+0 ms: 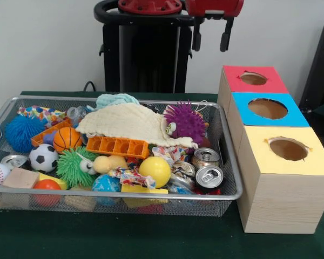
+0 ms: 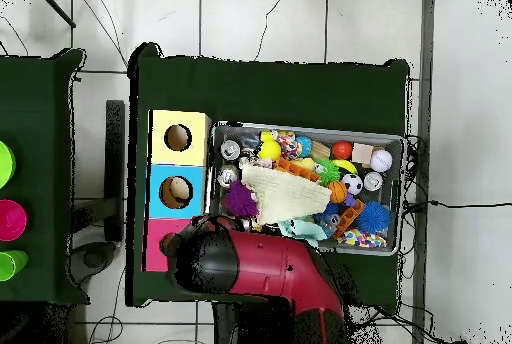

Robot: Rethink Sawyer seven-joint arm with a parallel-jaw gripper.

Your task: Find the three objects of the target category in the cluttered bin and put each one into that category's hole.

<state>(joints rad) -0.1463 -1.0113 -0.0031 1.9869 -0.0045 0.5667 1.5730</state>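
Note:
The wire mesh bin (image 1: 119, 197) sits on the green table, full of toys; it also shows in the overhead view (image 2: 310, 126). A white polka-dot wrapper (image 1: 40, 113) lies at its back left corner and shows in the overhead view (image 2: 362, 239). A bright crumpled wrapper (image 1: 130, 177) lies at the front middle. Another (image 1: 170, 154) lies beside the cans. Three boxes stand right of the bin, each with a top hole: red (image 1: 254, 79), blue (image 1: 267, 109), yellow (image 1: 288, 149). My gripper (image 1: 210, 36) hangs open and empty, high above the bin's back right. The arm (image 2: 260, 265) hides it in the overhead view.
A cream cloth (image 1: 129, 123) covers the bin's middle, with a pale blue cloth (image 1: 117, 100) behind it. A purple fuzzy toy (image 1: 184, 121), orange blocks (image 1: 117, 145), cans (image 1: 208, 175) and several balls such as a yellow one (image 1: 155, 171) crowd the wrappers.

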